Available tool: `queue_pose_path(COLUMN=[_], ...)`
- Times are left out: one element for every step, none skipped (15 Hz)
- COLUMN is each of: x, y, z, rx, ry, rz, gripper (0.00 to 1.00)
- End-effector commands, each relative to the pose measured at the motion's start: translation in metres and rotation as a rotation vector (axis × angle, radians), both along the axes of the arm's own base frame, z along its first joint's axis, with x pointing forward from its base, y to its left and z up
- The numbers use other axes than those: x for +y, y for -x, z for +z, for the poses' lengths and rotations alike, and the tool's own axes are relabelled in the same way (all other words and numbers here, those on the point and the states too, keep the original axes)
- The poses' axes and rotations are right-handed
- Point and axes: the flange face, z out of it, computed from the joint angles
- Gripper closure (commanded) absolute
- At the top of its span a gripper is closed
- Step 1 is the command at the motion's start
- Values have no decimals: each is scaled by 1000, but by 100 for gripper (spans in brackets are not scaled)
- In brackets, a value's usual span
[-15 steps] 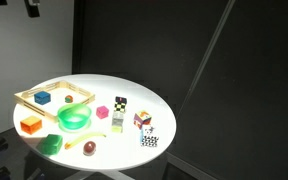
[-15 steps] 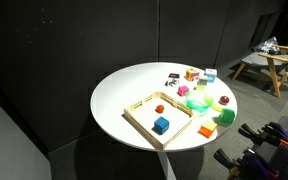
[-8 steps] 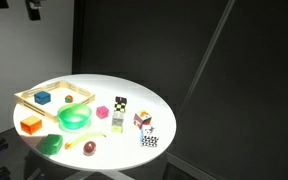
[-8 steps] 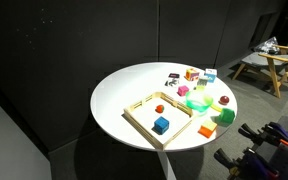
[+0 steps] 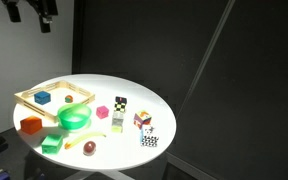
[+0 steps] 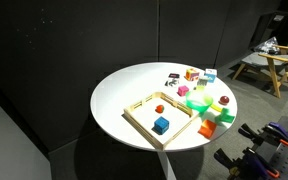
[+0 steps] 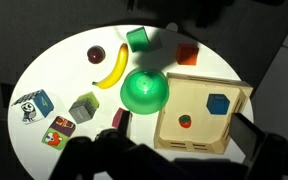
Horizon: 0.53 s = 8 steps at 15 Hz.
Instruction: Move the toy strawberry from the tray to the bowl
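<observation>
Strawberry [image 7: 187,121] is seen inside the tray [image 7: 209,80], lower centre of the wrist view, framed by the released, empty pincer [image 7: 182,135] well above. The bowl [image 7: 144,90] is set just left of the tray.

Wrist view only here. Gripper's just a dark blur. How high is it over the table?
Observer: High. In an exterior view the gripper hangs at the frame's top edge, well above the table.
Operator: Bowl taller than the tray rim?
Observer: Looks so; side-on, its walls rise above the rim.
Operator: Anything beyond the table?
Observer: A wooden armchair, standing apart from it.
</observation>
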Motion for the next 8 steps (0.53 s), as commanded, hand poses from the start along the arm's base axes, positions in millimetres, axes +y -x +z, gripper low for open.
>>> queue_pose_path(x=[10,13,16,19,22,24,27,30], y=[-33,-40,-49,-57,-65,-73,-80,-88], z=[-8,-13,-18,-22,-27,-31,-35,-40], rx=[25,31,36,41,47,53,57,65], ry=[5,5,5,3,-2,-8,-12,-17], rz=[13,23,35,45,60,75,89,113], gripper=[0,0,0,0,0,0,0,0])
